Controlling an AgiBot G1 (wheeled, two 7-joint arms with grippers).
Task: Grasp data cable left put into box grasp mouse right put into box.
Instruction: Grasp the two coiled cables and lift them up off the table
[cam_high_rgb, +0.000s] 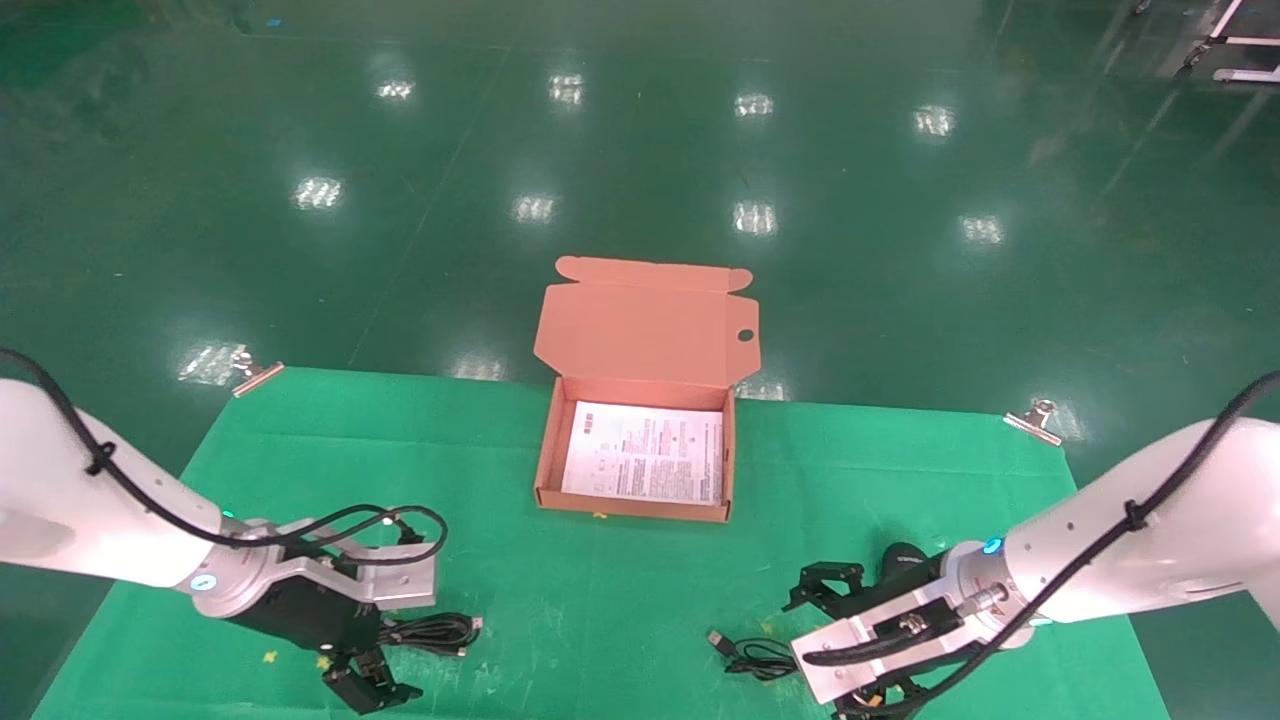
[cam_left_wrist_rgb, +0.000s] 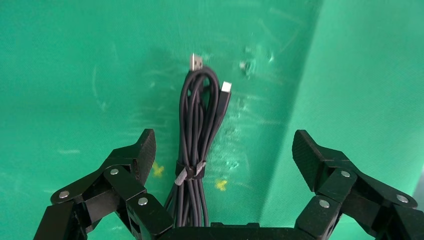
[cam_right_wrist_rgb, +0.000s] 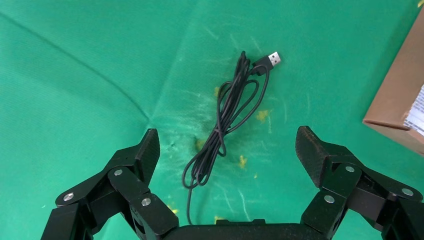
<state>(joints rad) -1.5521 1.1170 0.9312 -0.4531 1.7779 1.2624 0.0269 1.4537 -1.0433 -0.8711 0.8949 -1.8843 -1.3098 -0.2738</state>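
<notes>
An industrial lab or factory hall: glossy green epoxy floor (cam_high_rgb: 640, 150) mirrors ceiling lights; silver metal clips (cam_high_rgb: 255, 373) pin green cloth (cam_high_rgb: 600, 600) at the table's far corners.

Left gripper (cam_left_wrist_rgb: 222, 152) and right gripper (cam_right_wrist_rgb: 227, 150), jaws wide apart, low.

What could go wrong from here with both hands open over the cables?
1. The left hand straddles the data cable; one tie holds the bundle, so closing off-centre might catch only some strands and let loops sag.
2. The right hand hangs over the mouse's loose cord, not the mouse behind it; grabbing the cord could drag the mouse.
3. A trailing cord might snag the wall of the box.
</notes>
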